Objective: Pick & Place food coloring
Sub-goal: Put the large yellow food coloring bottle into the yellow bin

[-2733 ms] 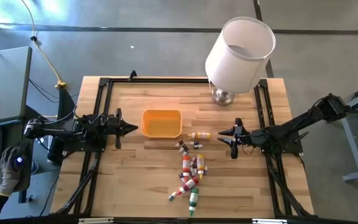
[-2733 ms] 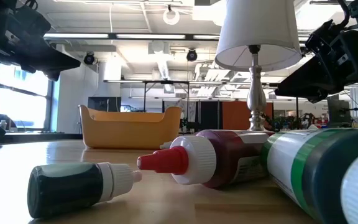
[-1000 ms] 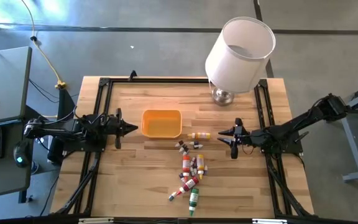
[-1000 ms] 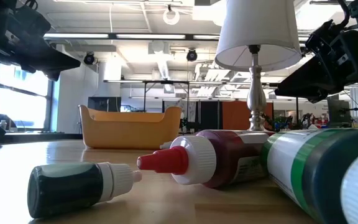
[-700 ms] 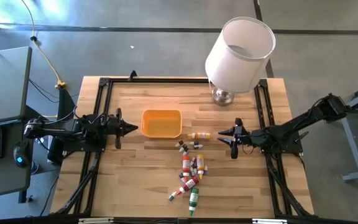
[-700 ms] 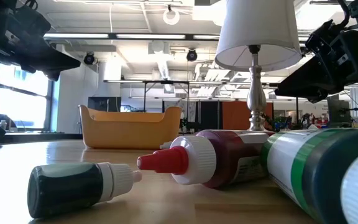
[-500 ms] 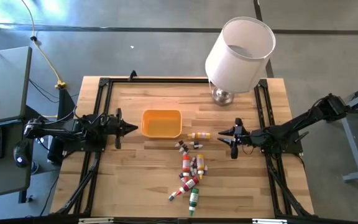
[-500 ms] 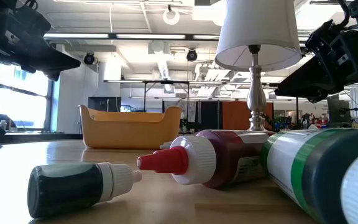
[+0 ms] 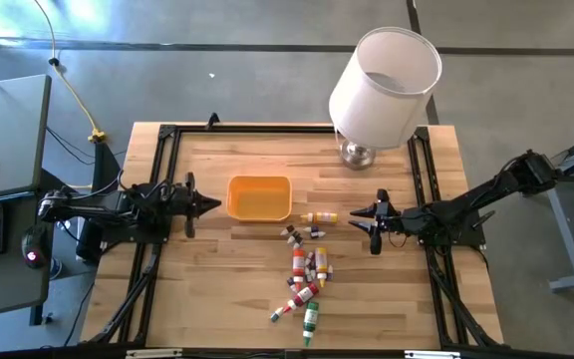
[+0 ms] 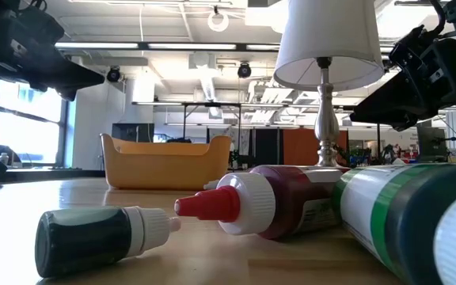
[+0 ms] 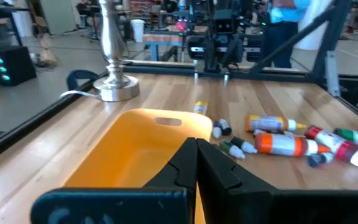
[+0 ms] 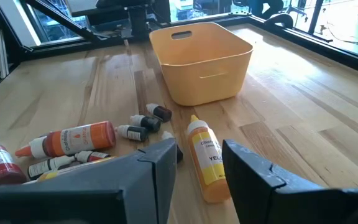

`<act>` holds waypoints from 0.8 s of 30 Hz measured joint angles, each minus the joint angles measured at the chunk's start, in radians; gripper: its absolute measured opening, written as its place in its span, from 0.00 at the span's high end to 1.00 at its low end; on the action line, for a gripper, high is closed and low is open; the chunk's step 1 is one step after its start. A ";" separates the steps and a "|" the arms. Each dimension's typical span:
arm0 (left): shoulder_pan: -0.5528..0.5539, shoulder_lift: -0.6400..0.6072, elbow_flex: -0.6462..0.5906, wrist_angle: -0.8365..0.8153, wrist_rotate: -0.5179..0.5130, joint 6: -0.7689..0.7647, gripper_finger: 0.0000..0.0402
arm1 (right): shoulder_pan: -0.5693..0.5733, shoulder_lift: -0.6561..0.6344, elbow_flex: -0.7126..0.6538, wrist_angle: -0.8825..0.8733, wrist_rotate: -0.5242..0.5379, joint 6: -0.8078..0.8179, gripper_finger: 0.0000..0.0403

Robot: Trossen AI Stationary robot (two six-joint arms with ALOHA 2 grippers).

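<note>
— How were the grippers found?
— The left gripper [image 9: 205, 206] was shut and empty, beside the tray [image 9: 259, 197]. The right gripper [image 9: 365, 222] was parted, holding nothing.
— And the bottles [image 9: 302, 271]?
— They were scattered on the table [image 9: 217, 289], between both grippers, outside the tray.

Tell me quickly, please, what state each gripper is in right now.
Left gripper: shut, holding nothing, beside the orange tray.
Right gripper: open, empty, near the yellow food coloring bottle.
</note>
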 joint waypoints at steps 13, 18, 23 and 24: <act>0.000 0.000 -0.001 0.017 -0.013 -0.001 1.00 | 0.000 0.000 0.000 0.000 0.000 0.000 0.69; 0.000 0.000 -0.001 0.018 -0.013 -0.001 1.00 | 0.000 0.000 0.000 0.000 0.000 0.000 0.69; 0.000 0.000 -0.001 0.020 -0.014 0.000 1.00 | 0.000 0.000 0.000 0.000 0.000 0.000 0.69; 0.000 0.000 -0.001 0.020 -0.015 0.000 1.00 | 0.000 0.000 0.000 0.000 0.000 0.000 0.69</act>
